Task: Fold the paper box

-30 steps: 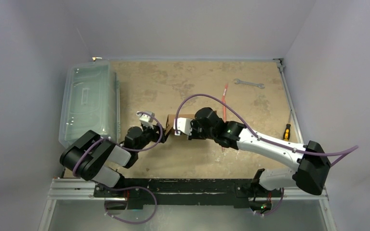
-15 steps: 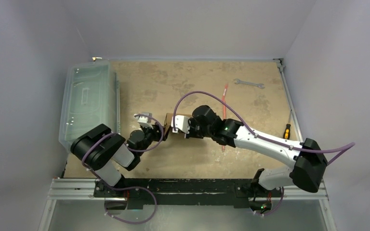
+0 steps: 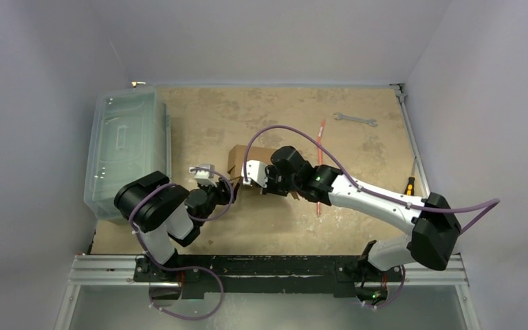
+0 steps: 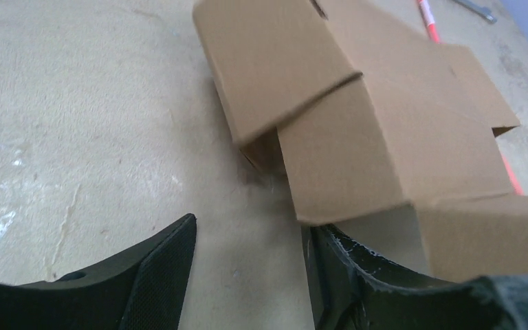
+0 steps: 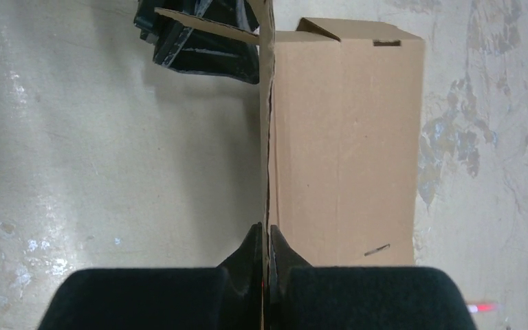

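I am seeing the clear bin (image 3: pixel 127 151) lying along the left edge of the table (image 3: pixel 261 110). My left gripper (image 4: pixel 247 275) is hovering low with jaws apart and nothing between them, just beside the paper box (image 4: pixel 357 130), which is sitting mid-table. My right gripper (image 5: pixel 267 251) is pinching one thin upright panel of that box. A wrench (image 3: pixel 355 119) is lying far right.

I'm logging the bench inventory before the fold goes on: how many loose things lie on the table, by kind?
paper box: 1
clear plastic bin: 1
wrench: 1
screwdriver: 1
thin orange-red stick: 1
Total: 5
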Action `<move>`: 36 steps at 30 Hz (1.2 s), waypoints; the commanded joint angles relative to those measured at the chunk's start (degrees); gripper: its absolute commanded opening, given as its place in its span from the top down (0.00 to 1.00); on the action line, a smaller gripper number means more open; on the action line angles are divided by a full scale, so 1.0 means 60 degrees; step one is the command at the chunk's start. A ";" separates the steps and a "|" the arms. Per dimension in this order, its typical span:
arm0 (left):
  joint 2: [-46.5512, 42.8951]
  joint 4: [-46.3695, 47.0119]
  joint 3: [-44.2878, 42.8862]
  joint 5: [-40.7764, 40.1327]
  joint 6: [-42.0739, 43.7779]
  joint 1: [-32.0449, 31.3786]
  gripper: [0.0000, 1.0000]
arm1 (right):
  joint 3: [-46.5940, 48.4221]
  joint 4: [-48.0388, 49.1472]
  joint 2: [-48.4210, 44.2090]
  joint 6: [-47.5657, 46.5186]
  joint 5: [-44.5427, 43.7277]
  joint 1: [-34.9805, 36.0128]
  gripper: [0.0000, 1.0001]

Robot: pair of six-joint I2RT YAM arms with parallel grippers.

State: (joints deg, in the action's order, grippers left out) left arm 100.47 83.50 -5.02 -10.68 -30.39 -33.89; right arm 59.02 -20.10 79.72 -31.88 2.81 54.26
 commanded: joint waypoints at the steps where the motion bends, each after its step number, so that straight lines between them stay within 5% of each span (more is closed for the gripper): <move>1: 0.0340 0.2540 0.0297 -0.0027 0.0346 -0.0050 0.43 | 0.0548 -0.0174 0.0147 0.0204 0.0369 -0.0139 1.00; 15: -0.1331 0.2487 0.1023 0.0751 0.0882 -0.0050 0.38 | 0.0954 -0.0501 -0.0126 0.0155 0.0455 -0.0924 1.00; 27: -0.8389 -0.7685 -0.0339 0.0869 0.1419 -0.0050 0.30 | 0.1232 -0.1419 -0.0983 -0.0536 0.1204 -0.1177 1.00; 31: -0.9646 -0.9643 -0.0872 0.0070 0.1176 -0.0050 0.15 | 0.1545 -0.1964 -0.1403 -0.0729 0.1343 -0.1177 1.00; 36: -0.9690 -1.0944 -0.1509 -0.0736 0.0846 -0.0035 0.15 | 0.1934 -0.2662 -0.2018 -0.0971 0.1463 -0.1173 1.00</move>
State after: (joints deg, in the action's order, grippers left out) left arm 41.98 29.10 -10.11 -10.22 -23.62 -33.89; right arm 66.78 -32.23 71.16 -35.68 9.23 47.20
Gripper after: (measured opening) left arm 0.856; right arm 0.007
